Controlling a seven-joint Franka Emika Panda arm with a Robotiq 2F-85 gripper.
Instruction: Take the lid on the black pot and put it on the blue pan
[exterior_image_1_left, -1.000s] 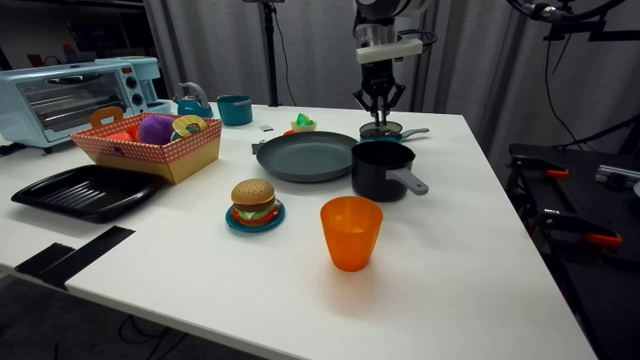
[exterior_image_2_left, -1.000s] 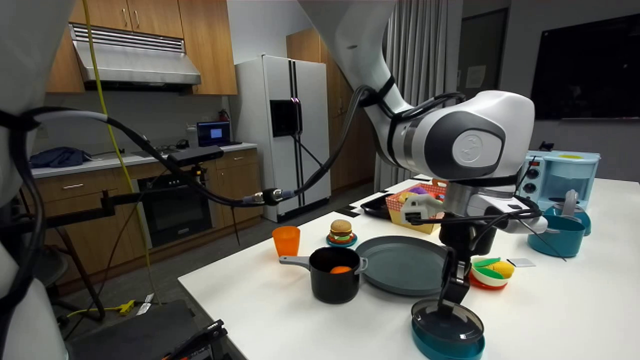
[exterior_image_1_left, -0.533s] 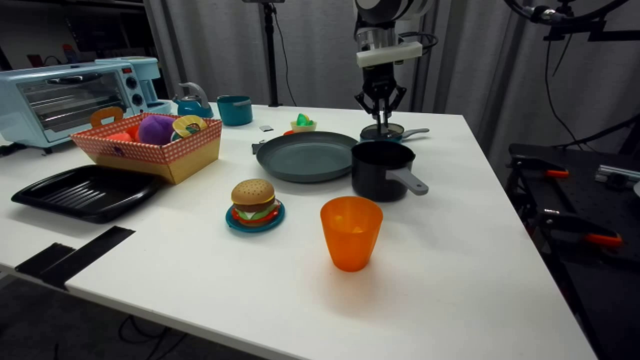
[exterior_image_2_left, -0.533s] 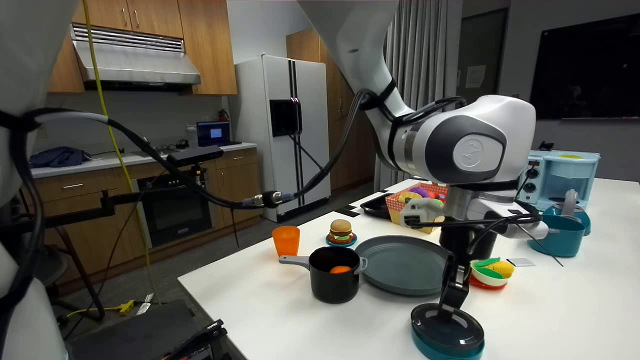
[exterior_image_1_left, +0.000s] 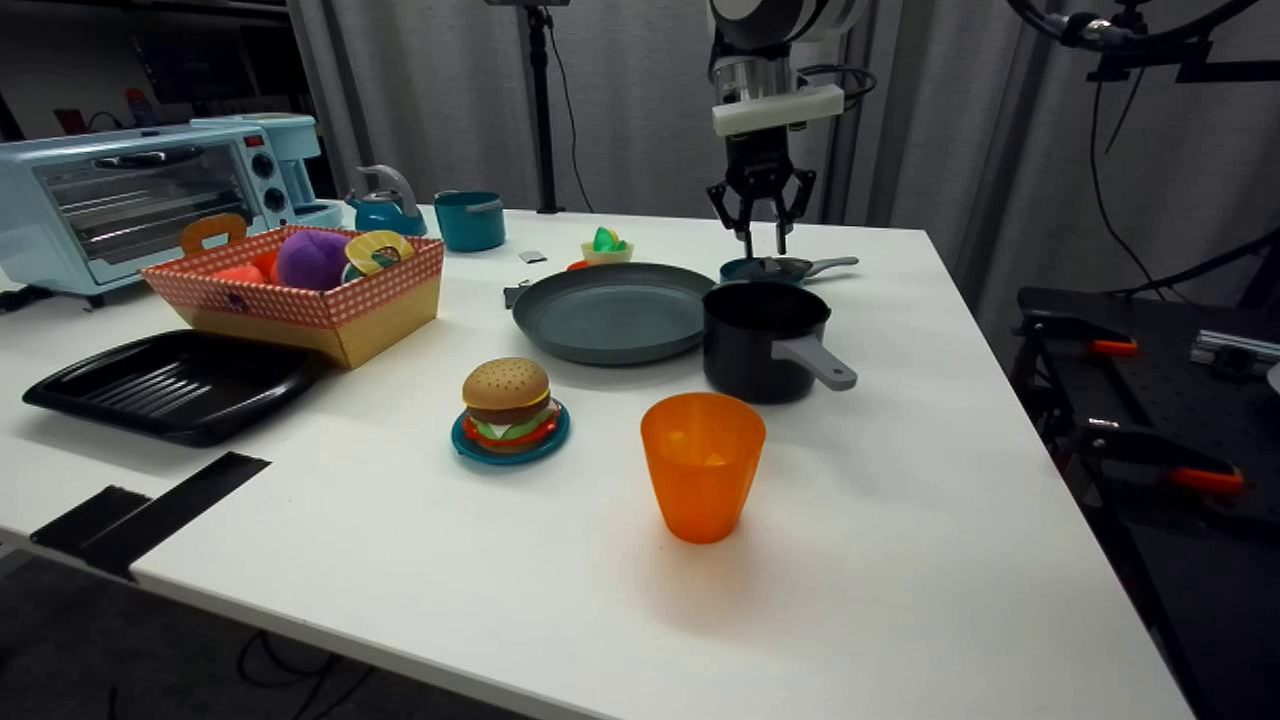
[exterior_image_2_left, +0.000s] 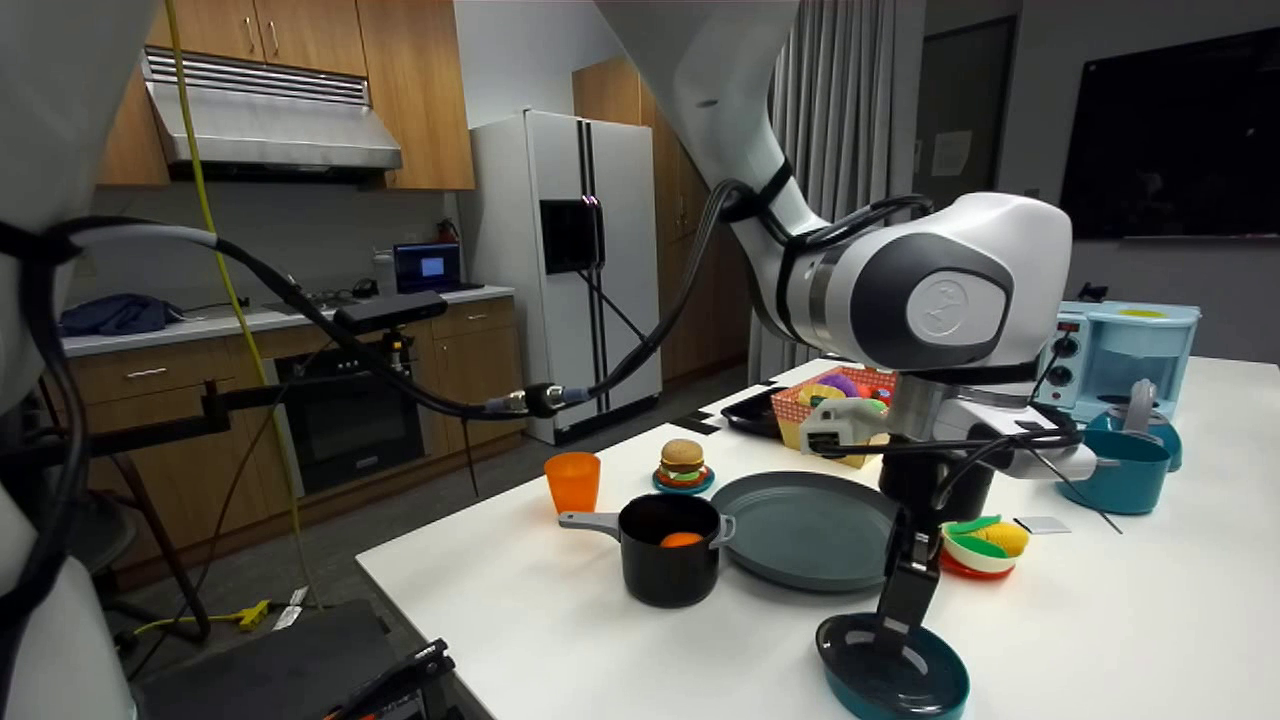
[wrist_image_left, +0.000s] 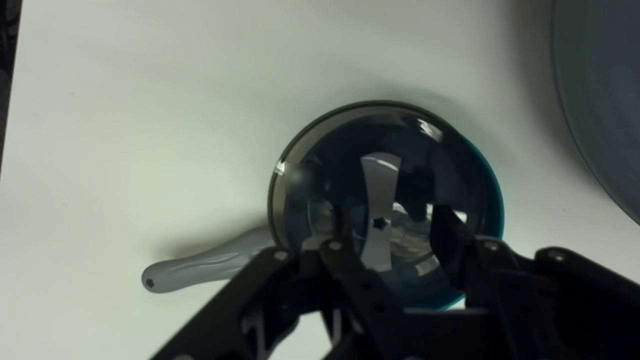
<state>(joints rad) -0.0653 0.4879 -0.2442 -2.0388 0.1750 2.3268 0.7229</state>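
lid (wrist_image_left: 345, 175) left of centre on blue pan (wrist_image_left: 494, 192) in wrist view; my gripper (wrist_image_left: 391, 214) spread well apart, holding nothing, presumably for release

Toy burger (exterior_image_1_left: 507, 398) on teal plate (exterior_image_1_left: 505, 459), near orange cup (exterior_image_1_left: 702, 468).
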